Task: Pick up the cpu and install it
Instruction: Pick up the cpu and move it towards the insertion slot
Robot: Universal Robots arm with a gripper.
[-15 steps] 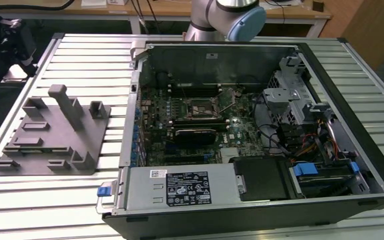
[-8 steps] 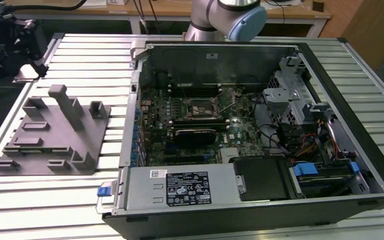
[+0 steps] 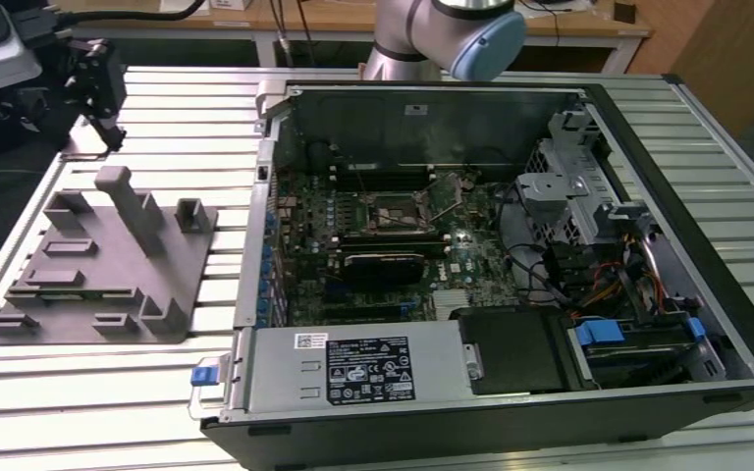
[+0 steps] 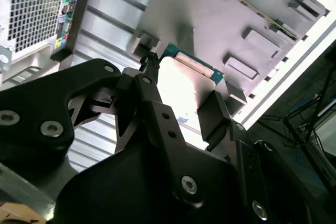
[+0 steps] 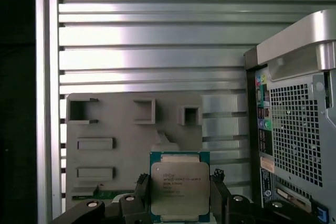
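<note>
Fingertips [image 5: 219, 190] of my gripper [image 5: 180, 195] clench the cpu [image 5: 180, 182] by opposite edges, chip centred between them, grey fixture [image 5: 121, 145] beyond.

The small square metal-topped cpu [image 5: 180, 187] is gleaming satin silver. The ribbed metal surface [image 5: 157, 35] is shining, the grey plastic fixture [image 5: 123, 158] looking matt.

One rim of the cpu [image 5: 180, 184] is cut off by the picture's edge in the first wrist view, as are the roots of the fingers [image 5: 219, 195] clamping it. In the second wrist view the gripper [image 4: 182, 85] hides the chip's near side, and glare washes out its top. In the exterior view the arm [image 3: 450, 34] runs past the upper edge, and the computer case [image 3: 430, 128] is cropped below.
</note>
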